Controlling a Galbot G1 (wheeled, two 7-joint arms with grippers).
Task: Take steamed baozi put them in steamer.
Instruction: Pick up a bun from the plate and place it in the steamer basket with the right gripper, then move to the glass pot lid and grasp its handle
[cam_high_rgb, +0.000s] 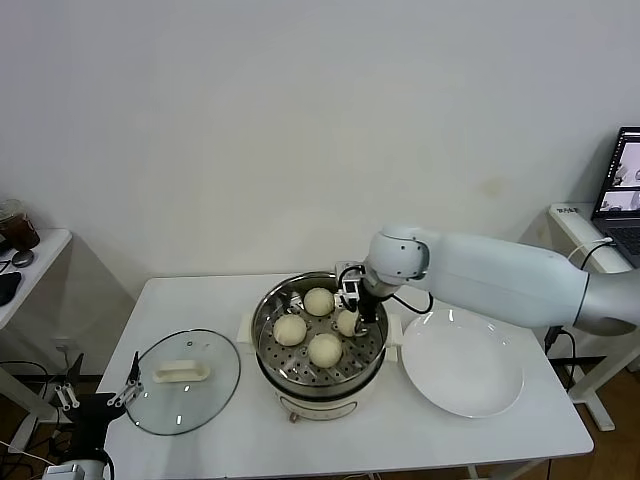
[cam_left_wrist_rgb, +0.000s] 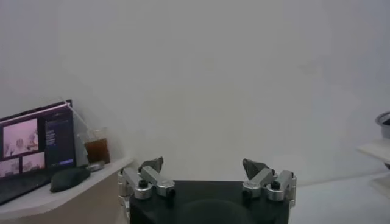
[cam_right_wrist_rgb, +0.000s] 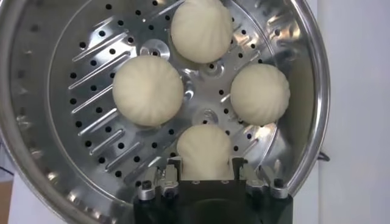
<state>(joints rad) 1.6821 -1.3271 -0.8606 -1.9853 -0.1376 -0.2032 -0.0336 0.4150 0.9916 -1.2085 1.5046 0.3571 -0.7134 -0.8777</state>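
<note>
The steamer (cam_high_rgb: 266, 312) stands mid-table with four cream baozi on its perforated tray. Three lie free (cam_high_rgb: 319, 300) (cam_high_rgb: 290, 329) (cam_high_rgb: 324, 349). My right gripper (cam_high_rgb: 350, 320) reaches down into the pot at its right side and is opening around the fourth baozi (cam_high_rgb: 346, 322), which rests on the tray. In the right wrist view the gripper (cam_right_wrist_rgb: 206, 173) has a finger on each side of that baozi (cam_right_wrist_rgb: 204, 149), with the others (cam_right_wrist_rgb: 202, 27) (cam_right_wrist_rgb: 148, 90) (cam_right_wrist_rgb: 259, 93) beyond it inside the steamer wall (cam_right_wrist_rgb: 36, 140). My left gripper (cam_high_rgb: 98, 393) is parked open at the table's left, shown empty in the left wrist view (cam_left_wrist_rgb: 204, 167).
The glass lid (cam_high_rgb: 183, 380) with a white handle lies on the table left of the steamer. A flat white plate (cam_high_rgb: 462, 362) lies to its right, with nothing on it. A laptop (cam_high_rgb: 625, 190) sits on a side desk at far right.
</note>
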